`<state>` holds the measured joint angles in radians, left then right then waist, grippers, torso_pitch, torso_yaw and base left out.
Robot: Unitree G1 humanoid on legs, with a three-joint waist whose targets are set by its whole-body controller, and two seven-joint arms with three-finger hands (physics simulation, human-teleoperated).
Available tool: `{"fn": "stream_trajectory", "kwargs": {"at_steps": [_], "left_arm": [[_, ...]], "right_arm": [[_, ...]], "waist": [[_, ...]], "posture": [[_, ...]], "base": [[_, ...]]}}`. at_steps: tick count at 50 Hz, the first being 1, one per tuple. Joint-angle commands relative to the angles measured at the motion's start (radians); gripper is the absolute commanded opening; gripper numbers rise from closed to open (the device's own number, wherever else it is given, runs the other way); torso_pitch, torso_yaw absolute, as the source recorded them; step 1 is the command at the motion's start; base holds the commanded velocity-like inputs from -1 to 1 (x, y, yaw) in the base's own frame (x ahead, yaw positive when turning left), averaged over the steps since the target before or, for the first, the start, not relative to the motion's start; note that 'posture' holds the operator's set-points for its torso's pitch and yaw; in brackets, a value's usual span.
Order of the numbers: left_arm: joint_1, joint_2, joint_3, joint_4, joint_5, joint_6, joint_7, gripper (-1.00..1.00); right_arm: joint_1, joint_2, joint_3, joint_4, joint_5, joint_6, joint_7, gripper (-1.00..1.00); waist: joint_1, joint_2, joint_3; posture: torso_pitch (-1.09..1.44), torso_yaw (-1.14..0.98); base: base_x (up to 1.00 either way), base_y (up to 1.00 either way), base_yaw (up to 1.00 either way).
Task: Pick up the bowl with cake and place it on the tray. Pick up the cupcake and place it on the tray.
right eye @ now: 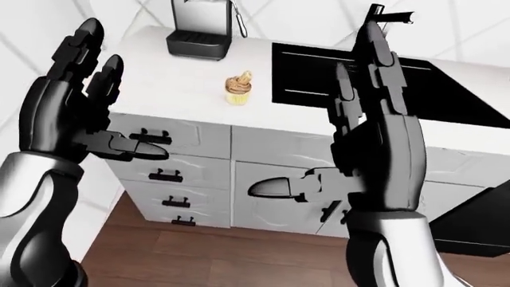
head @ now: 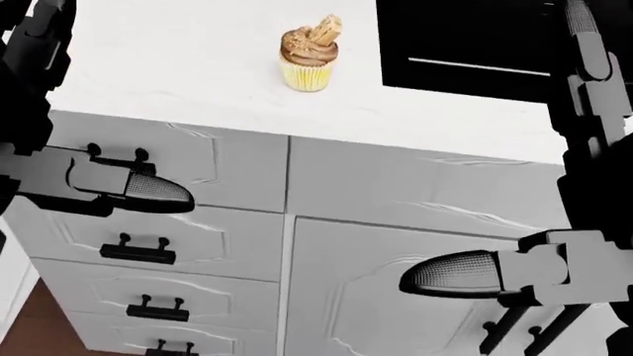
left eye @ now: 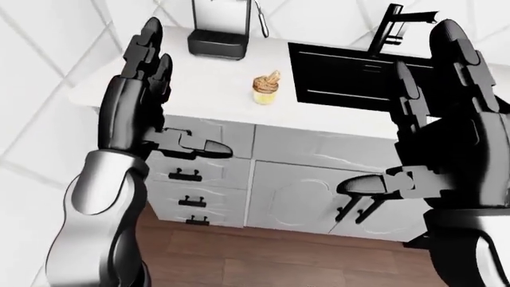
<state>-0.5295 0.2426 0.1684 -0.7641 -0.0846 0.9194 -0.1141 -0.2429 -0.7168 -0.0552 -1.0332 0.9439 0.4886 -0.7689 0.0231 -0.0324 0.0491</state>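
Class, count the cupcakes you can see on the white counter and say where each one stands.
1. The cupcake stands on the white counter, just left of the black sink in the head view. More may lie outside the views.
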Motion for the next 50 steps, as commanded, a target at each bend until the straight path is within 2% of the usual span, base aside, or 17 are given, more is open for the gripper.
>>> {"fn": "stream_trajectory", "kwargs": {"at_steps": [1, 2, 3, 5, 6, 7, 8, 9, 11, 22, 23, 25, 27, 38, 43, 45, 50], "left_arm": [[-0.022, 0.002, 0.003, -0.029, 0.002, -0.027, -0.001, 1.0], [-0.023, 0.002, 0.002, -0.033, 0.003, -0.023, -0.001, 1.0], [-0.022, 0.002, 0.002, -0.032, 0.004, -0.024, -0.002, 1.0], [-0.022, 0.0, 0.004, -0.032, 0.004, -0.023, -0.003, 1.0], [-0.019, 0.0, 0.002, -0.029, 0.006, -0.029, -0.003, 1.0], [-0.017, -0.001, 0.0, -0.026, 0.007, -0.033, -0.005, 1.0], [-0.018, -0.002, 0.0, -0.026, 0.007, -0.033, -0.005, 1.0], [-0.016, -0.002, 0.0, -0.021, 0.009, -0.038, -0.006, 1.0], [-0.011, -0.004, -0.001, -0.021, 0.01, -0.042, -0.008, 1.0], [-0.007, -0.009, -0.003, -0.016, 0.015, -0.048, -0.013, 1.0], [-0.006, -0.009, -0.006, -0.016, 0.017, -0.049, -0.013, 1.0], [-0.005, -0.009, -0.006, -0.011, 0.02, -0.055, -0.016, 1.0], [-0.009, -0.008, -0.006, -0.014, 0.022, -0.047, -0.016, 1.0], [-0.003, -0.01, 0.004, -0.009, 0.019, -0.059, -0.015, 1.0], [0.001, -0.007, 0.005, -0.008, 0.017, -0.064, -0.015, 1.0], [0.001, -0.006, 0.004, -0.01, 0.017, -0.063, -0.014, 1.0], [0.004, -0.007, 0.003, -0.009, 0.016, -0.067, -0.015, 1.0]], "right_arm": [[-0.009, -0.004, -0.019, -0.014, -0.017, -0.025, 0.005, 1.0], [-0.005, -0.001, -0.02, -0.014, -0.021, -0.024, 0.008, 1.0], [-0.003, 0.002, -0.021, -0.014, -0.024, -0.022, 0.011, 1.0], [-0.002, 0.001, -0.02, -0.014, -0.024, -0.022, 0.012, 1.0], [-0.001, 0.0, -0.019, -0.014, -0.024, -0.023, 0.012, 1.0], [0.001, 0.0, -0.017, -0.014, -0.027, -0.024, 0.013, 1.0], [0.003, 0.0, -0.017, -0.014, -0.029, -0.025, 0.014, 1.0], [0.004, 0.001, -0.017, -0.014, -0.03, -0.026, 0.014, 1.0], [0.006, 0.002, -0.015, -0.014, -0.033, -0.028, 0.017, 1.0], [0.012, 0.008, -0.009, -0.014, -0.049, -0.026, 0.025, 1.0], [0.012, 0.011, -0.009, -0.014, -0.052, -0.026, 0.027, 1.0], [0.015, 0.017, -0.006, -0.014, -0.064, -0.024, 0.033, 1.0], [0.018, 0.018, -0.004, -0.014, -0.069, -0.024, 0.035, 1.0], [-0.005, -0.005, 0.006, -0.014, -0.052, -0.021, 0.015, 1.0], [-0.009, -0.001, 0.014, -0.014, -0.058, -0.018, 0.018, 1.0], [-0.014, -0.002, 0.015, -0.014, -0.057, -0.016, 0.017, 1.0], [-0.014, 0.001, 0.018, -0.014, -0.061, -0.017, 0.018, 1.0]], "waist": [[-0.007, -0.027, -0.035], [-0.004, -0.03, -0.025], [-0.025, 0.031, -0.006], [-0.048, 0.078, 0.015], [-0.045, 0.144, 0.02], [-0.039, 0.132, 0.043], [-0.02, 0.073, 0.021], [-0.016, 0.073, -0.01], [-0.004, 0.068, -0.018], [0.013, 0.032, -0.005], [0.015, 0.014, -0.008], [0.01, -0.117, 0.0], [0.003, -0.083, 0.018], [-0.033, 0.039, -0.015], [-0.025, 0.018, -0.039], [-0.02, 0.012, 0.001], [-0.007, -0.035, -0.002]], "posture": [[0.0, 0.0], [0.0, 0.0], [0.0, 0.0], [0.0, 0.0], [0.0, 0.0], [0.0, 0.0], [0.0, 0.0], [0.0, 0.0], [0.0, 0.0], [0.0, 0.0], [0.0, 0.0], [0.0, 0.0], [0.0, 0.0], [0.0, 0.0], [0.0, 0.0], [0.0, 0.0], [0.0, 0.0]], "base": [[0.0, -0.35, 0.0], [0.0, -0.42, 0.0], [0.0, -0.5, 0.0], [0.0, -0.71, 0.0], [0.0, -0.88, 0.0], [0.0, -0.9, 0.0], [0.0, -0.9, 0.0], [0.0, -0.9, 0.0], [0.0, -0.69, 0.0], [0.0, -0.88, 0.0], [0.0, -0.2, 0.0], [0.0, 0.0, 0.0], [0.0, 0.0, 0.0], [0.0, 0.0, 0.0], [0.04, 0.0, 0.0], [0.25, 0.0, 0.0], [0.3, 0.0, 0.0]]}}
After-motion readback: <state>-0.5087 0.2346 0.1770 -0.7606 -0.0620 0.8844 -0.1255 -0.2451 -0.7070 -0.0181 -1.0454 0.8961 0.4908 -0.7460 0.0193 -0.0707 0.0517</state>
